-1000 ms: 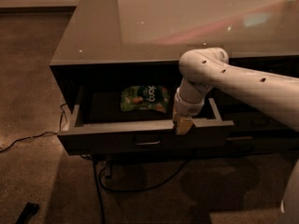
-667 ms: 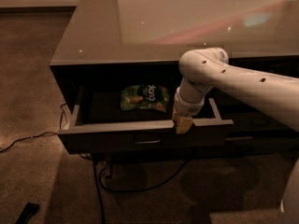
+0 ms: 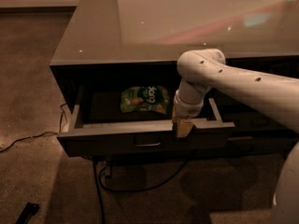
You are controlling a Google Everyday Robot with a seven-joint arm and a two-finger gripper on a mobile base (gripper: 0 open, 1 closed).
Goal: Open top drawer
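While the white arm (image 3: 243,85) comes in from the right and bends down over the cabinet, I have the pincer (image 3: 183,126) right at the top edge of the top drawer (image 3: 107,143) front. It sits just right of the small pull handle (image 3: 147,143) and is not on it. It looks to be touching the edge, but I cannot tell how far the pincer is open or whether it has hold of anything.

Top drawer is pulled well out from under the glossy tabletop (image 3: 140,27), with its lighter side walls and inner floor exposed. A green snack bag (image 3: 145,98) lies flat on the drawer floor toward the back, near centre, just left of the wrist.

Below the drawer a dark cable (image 3: 135,185) loops over the carpet (image 3: 28,78). A small black object (image 3: 28,211) lies on the carpet at lower left; I can't identify it.
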